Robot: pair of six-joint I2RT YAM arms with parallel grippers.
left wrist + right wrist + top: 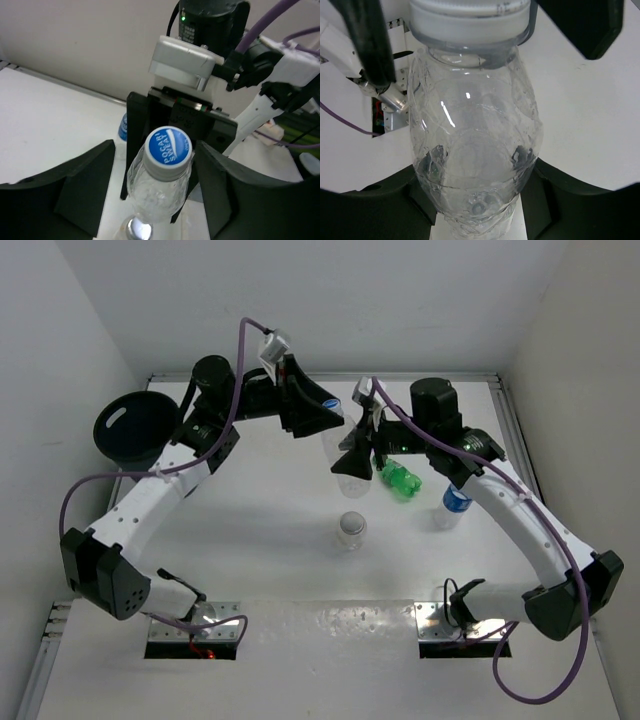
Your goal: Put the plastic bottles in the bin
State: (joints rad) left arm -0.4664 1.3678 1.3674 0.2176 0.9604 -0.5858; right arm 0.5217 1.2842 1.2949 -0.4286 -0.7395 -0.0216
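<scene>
Two robot arms met over the far middle of a white surface (pixel 265 555), both claws at one blue-capped clear bottle (pixel 475 125). The right claw (pixel 352 454) pinched the bottle's lower body, a finger pressed against either side in the right wrist view; the bottle appeared raised off the surface, its cap end turned toward the left claw (pixel 155 150). That claw stood spread, its two fingers flanking the cap (pixel 167 149), which was printed POCARI SWEAT; a plain gap showed on each side and neither finger touched it.

Three more bottles waited on the surface. A green bottle (pixel 402 481) lay on its side just beside the right claw, on the side of the right arm (pixel 520 520); a blue-labelled bottle (pixel 455 506) stood upright near that arm's forearm; a plain clear bottle (pixel 351 530) stood upright in the middle, nearer the arm bases and apart from both arms.

The bin (pixel 125 440), round and dark with a slotted cut-out at its rim, stood at the far left, just beside the left arm (pixel 150 505) and well apart from the held bottle.
</scene>
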